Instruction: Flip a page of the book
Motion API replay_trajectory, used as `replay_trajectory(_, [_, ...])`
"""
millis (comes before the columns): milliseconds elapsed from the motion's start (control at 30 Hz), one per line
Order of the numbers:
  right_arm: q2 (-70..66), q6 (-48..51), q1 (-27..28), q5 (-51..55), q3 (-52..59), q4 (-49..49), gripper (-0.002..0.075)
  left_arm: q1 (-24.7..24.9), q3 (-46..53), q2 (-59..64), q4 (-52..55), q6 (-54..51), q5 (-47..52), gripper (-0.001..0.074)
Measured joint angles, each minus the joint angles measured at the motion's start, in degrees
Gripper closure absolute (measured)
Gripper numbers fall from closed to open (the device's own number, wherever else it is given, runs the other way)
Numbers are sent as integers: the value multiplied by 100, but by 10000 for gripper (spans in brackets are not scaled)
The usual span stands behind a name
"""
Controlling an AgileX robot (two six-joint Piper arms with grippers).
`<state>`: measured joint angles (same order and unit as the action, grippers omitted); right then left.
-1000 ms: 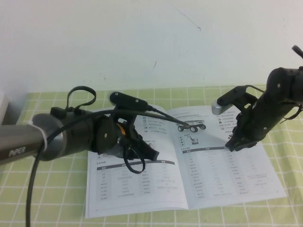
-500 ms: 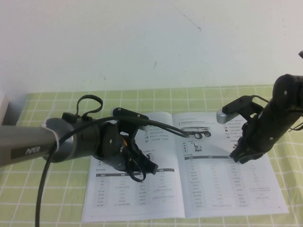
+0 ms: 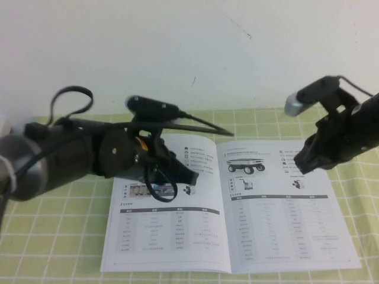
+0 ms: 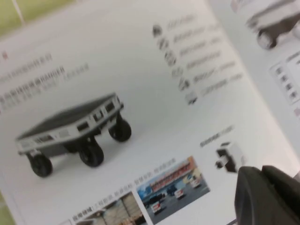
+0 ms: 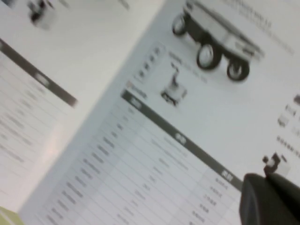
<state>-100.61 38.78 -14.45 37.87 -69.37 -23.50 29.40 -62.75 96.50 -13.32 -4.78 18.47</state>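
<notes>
- The book (image 3: 228, 207) is seen lying open and flat on the table (image 3: 35, 236), which is covered by a green checked cloth with pale lines.
- Two white pages are shown face up, one on each side of the centre fold, both printed with spec tables in their lower halves.
- The page (image 3: 163, 207) on the robot's left carries small photographs above its table; in the left wrist view a dark four-wheeled robot (image 4: 75, 129) and a small coloured photo strip (image 4: 171, 187) are printed on it.
- The opposite page is printed with a pale wheeled robot (image 3: 244, 164), which also appears in the right wrist view (image 5: 218, 44) above a dark table header.
- The left claw (image 3: 188, 176) is held over the upper part of the left-hand page, near the fold; it is raised off the paper, with its fingers closed together.
- The right claw (image 3: 303, 163) is held above the upper outer part of the right-hand page, raised off the paper, with its fingers closed together and nothing between them.
- A pale wall (image 3: 189, 53) is seen behind the table.
</notes>
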Motion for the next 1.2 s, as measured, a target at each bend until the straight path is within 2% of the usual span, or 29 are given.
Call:
replay_trajectory(167, [1408,965,0,-484,646,-1308,718,0,132,-1192,291,-11,-156,738])
replay_trajectory(467, [4445,2789,0,-1368,2621,-3505,718,0,1310,-3736,456,-15,-256,738])
replay_trajectory(767, [6464,3072,0,-1347,3753,-3763,718,0,2638,-5480,903,393,206,738])
replay_trajectory(1000, [6759,3072,0,-661,4344,-3763,718,0,3672,-6783,1332,1109,551,738])
replay_trajectory(1200, [6768,3072,0,-220,4428,-3763,718,0,4005,-7346,1463,1195,1227,738])
